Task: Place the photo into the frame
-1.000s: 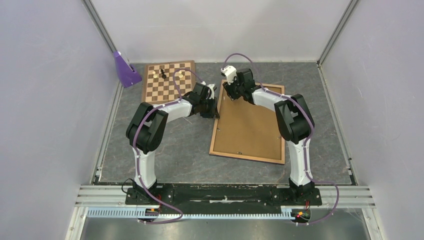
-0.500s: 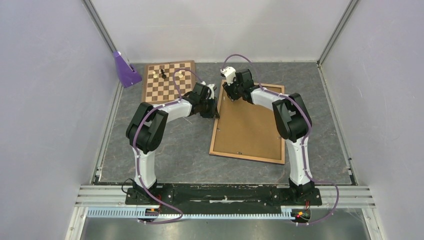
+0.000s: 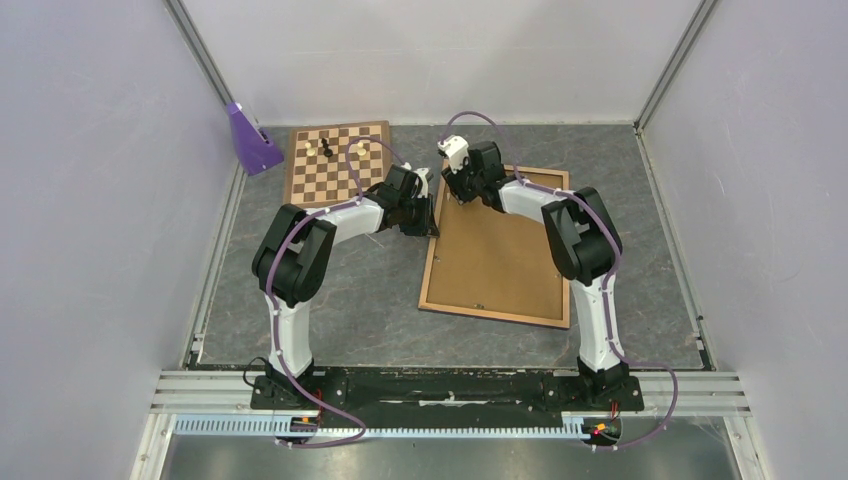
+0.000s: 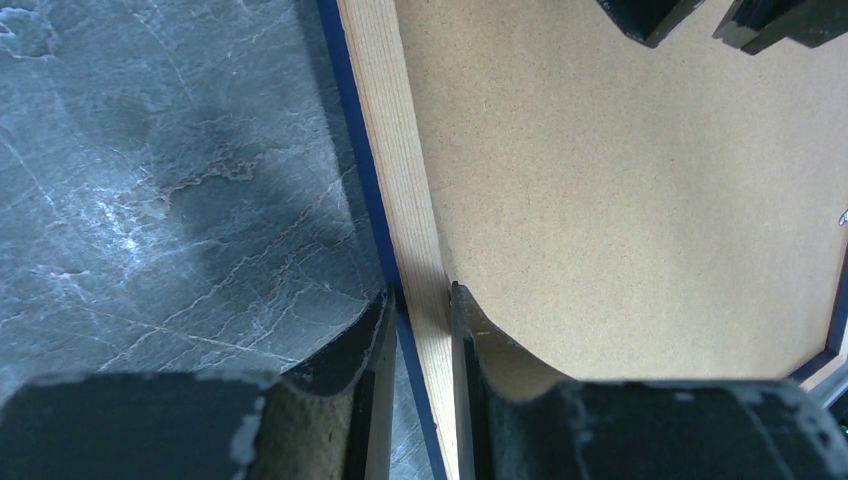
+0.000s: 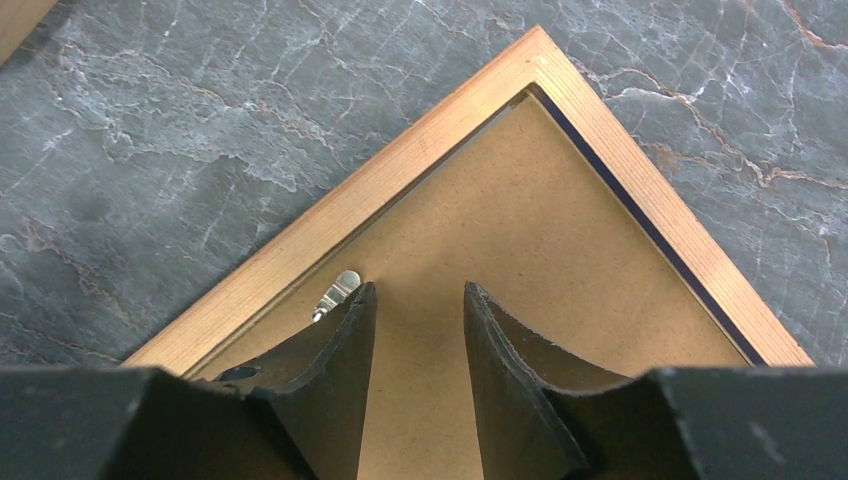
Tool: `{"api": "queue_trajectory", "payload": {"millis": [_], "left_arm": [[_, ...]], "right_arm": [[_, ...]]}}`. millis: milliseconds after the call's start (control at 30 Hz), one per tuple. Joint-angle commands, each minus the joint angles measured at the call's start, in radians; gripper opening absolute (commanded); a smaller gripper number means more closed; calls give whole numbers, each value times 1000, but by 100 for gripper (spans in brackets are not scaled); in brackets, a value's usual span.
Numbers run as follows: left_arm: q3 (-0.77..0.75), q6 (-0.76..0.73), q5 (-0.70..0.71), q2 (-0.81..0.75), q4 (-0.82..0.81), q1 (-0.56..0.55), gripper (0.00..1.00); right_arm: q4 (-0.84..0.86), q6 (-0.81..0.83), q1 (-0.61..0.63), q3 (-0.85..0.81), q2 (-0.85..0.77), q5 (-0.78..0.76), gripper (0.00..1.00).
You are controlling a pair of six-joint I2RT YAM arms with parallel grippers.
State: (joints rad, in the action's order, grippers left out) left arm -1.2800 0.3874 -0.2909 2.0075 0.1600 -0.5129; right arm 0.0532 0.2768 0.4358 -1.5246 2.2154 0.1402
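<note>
Drifted slightly left in top view w/ right gripper [image 5: 419, 287] vs earlier; found frame [image 4: 397, 160] unmoved. Lay back-up, right of centre on table [image 3: 340, 290], w/ backing board [image 3: 500, 250] seated inside; saw no photo anywhere. Risked a stall: couldn't load anything w/ board in & metal tab [image 5: 335, 293] unturned. Could've skidded or twisted frame if lifted one-sided. Clamped left gripper [image 4: 420, 292] across left rail, about midway along. Held right gripper parted, empty, over upper-left corner beside tab; contact w/ board unclear.
</note>
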Motion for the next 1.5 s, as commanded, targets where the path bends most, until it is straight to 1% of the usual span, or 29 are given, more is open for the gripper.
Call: {"api": "queue_trajectory", "payload": {"millis": [0,1067,1233,1367,1467], "left_arm": [[-15,-49,-36,30,6,-6,2],[-16,-52,-34,28,7,-6,2],[-16,-53,-34,28,8,-6,2],[-16,-52,-33,28,7,-6,2],[-15,-53,-34,27,7,-6,2]], "right_arm": [[-29,-14,25,26,-9,20,41],[-26,-1,40,60,-31,36,41],[-26,-2,40,47,-35,-11,41],[-23,-22,30,22,-46,-105,45],[-39,-48,3,-20,-47,-156,46]]}}
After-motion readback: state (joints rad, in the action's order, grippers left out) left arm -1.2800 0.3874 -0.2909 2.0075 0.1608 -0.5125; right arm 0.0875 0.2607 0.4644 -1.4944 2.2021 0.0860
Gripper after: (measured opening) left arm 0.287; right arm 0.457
